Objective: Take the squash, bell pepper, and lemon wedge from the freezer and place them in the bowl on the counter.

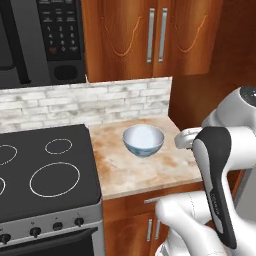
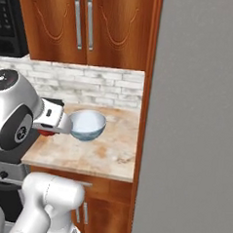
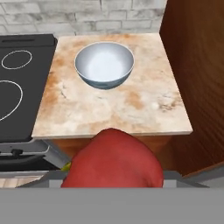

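The red bell pepper looms large at the bottom of the hand view, held in my gripper, whose fingertips are hidden behind it. In the right base view a sliver of the bell pepper shows under the hand, where the gripper hovers over the counter's left part, just left of the bowl. The blue-grey bowl sits empty on the beige counter, ahead of the pepper. The bowl stands mid-counter. The grey freezer rises at the right. The squash and lemon wedge are out of view.
A black stovetop adjoins the counter on the left, with a microwave above it. Wooden wall cabinets hang over a brick backsplash. A wooden side panel bounds the counter's right edge.
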